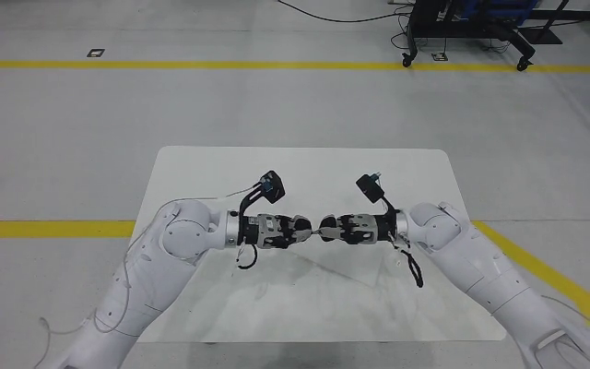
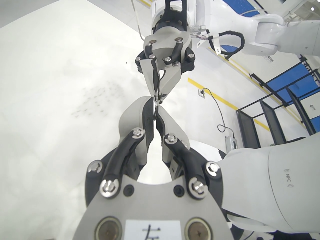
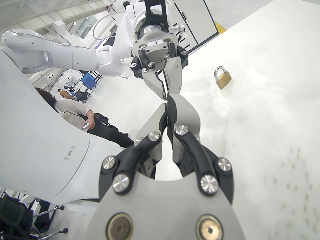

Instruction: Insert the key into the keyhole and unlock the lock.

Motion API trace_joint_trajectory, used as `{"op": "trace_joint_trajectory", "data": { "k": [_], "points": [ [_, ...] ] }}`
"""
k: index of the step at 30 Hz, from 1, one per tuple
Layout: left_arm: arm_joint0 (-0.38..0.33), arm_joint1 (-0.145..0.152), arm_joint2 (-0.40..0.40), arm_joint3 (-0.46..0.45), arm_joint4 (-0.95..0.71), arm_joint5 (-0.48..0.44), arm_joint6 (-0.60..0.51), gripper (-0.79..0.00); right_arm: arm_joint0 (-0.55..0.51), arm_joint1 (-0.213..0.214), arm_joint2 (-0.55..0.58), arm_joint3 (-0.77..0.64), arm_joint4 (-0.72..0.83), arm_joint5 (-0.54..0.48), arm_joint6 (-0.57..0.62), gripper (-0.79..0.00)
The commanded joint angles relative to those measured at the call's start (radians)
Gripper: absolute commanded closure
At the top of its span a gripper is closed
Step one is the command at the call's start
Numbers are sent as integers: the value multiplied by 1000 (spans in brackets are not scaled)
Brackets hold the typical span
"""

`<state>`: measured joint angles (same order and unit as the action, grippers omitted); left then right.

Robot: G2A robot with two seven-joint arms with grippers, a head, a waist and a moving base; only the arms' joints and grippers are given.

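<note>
My two grippers meet tip to tip above the middle of the white table (image 1: 277, 175). The left gripper (image 2: 155, 107) is shut, and the right gripper (image 2: 157, 95) faces it, also shut. A small silver key (image 2: 157, 100) is pinched where the tips meet, with a dark part and a thin wire loop running back between the right gripper's fingers (image 2: 172, 81). In the top view the left gripper (image 1: 311, 231) and right gripper (image 1: 325, 230) touch end to end. A brass padlock (image 3: 223, 77) with a shut steel shackle lies on the table, off to one side of both grippers.
The table's surface around the padlock is bare, with faint scuff marks (image 2: 95, 98). A black wheeled frame (image 1: 479, 32) stands on the floor far behind the table, and yellow floor lines (image 1: 184, 64) run past it.
</note>
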<state>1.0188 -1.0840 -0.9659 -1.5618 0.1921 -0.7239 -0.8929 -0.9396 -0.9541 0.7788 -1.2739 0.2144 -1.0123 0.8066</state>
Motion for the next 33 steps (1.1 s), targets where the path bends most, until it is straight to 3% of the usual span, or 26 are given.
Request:
{"op": "trace_joint_trajectory", "data": {
  "k": [1, 4, 13, 21, 24, 27, 30, 33],
  "points": [
    [-1, 2, -8, 3, -4, -7, 13, -785, -1, 1, 8, 2, -3, 0, -3, 0],
    [7, 5, -33, 6, -19, -13, 62, -785, -6, 4, 24, 5, -12, 0, -8, 0],
    [8, 6, -37, 6, -17, -14, 66, -785, -47, 31, 126, 25, -15, 0, -14, 0],
    [8, 6, -37, 0, -11, -12, 69, -785, -47, 31, 126, 25, -15, 0, -14, 0],
    [29, 12, -63, -83, 82, 28, 103, -785, -47, 31, 126, 25, -15, 0, -14, 0],
    [81, 35, -155, -197, 252, 132, 89, -785, -47, 31, 126, 25, -15, 0, -14, 0],
    [177, 62, -247, -373, 476, 289, -4, -785, -47, 31, 126, 25, -15, 0, -14, 0],
    [282, 82, -317, -518, 608, 392, -122, -785, -47, 31, 126, 25, -15, 0, -14, 0]
  ]
}}
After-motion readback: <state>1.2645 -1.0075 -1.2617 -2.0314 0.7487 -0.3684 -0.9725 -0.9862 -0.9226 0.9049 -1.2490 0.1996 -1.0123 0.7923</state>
